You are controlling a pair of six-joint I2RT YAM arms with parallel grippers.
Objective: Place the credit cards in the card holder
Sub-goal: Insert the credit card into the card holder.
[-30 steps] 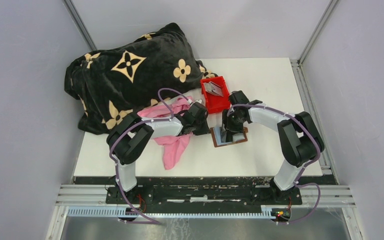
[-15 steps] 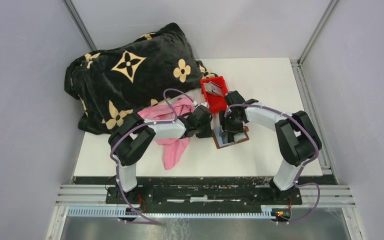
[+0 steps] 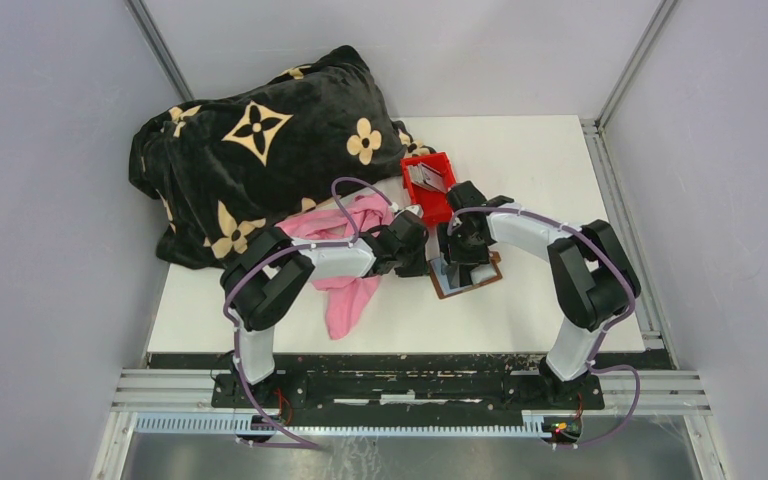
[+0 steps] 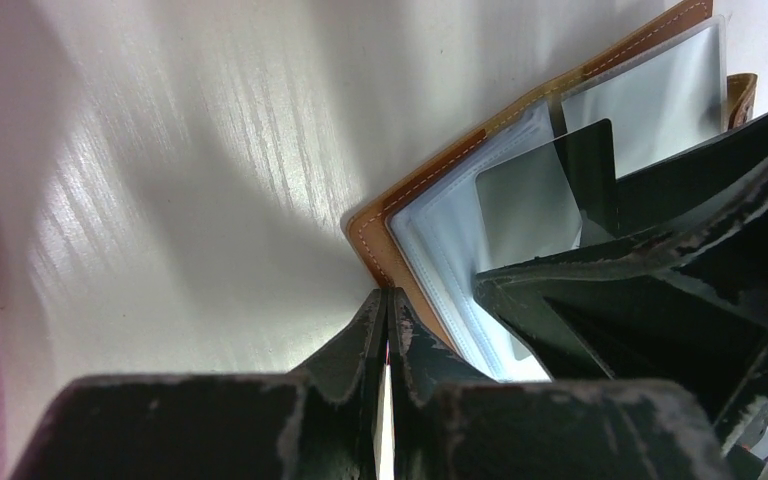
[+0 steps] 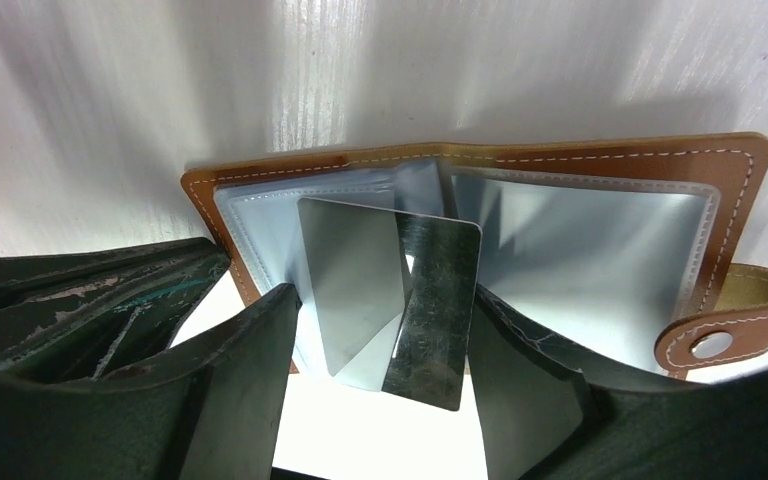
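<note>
Top view: the open brown leather card holder (image 3: pixel 477 285) lies on the white table (image 3: pixel 540 170), mostly hidden under the right gripper (image 3: pixel 461 264). The contents of the red plastic bin (image 3: pixel 428 192) just behind are too small to read. Left wrist: the left gripper (image 4: pixel 385 318) is clenched on nothing, tips at the holder's edge; a slip there could let the holder skid. Right wrist: a thin glossy dark card (image 5: pixel 438 300) stands tilted at the clear pockets between wide-set jaws. Whether it is grasped or released cannot be told, and an unseated card may tip out.
</note>
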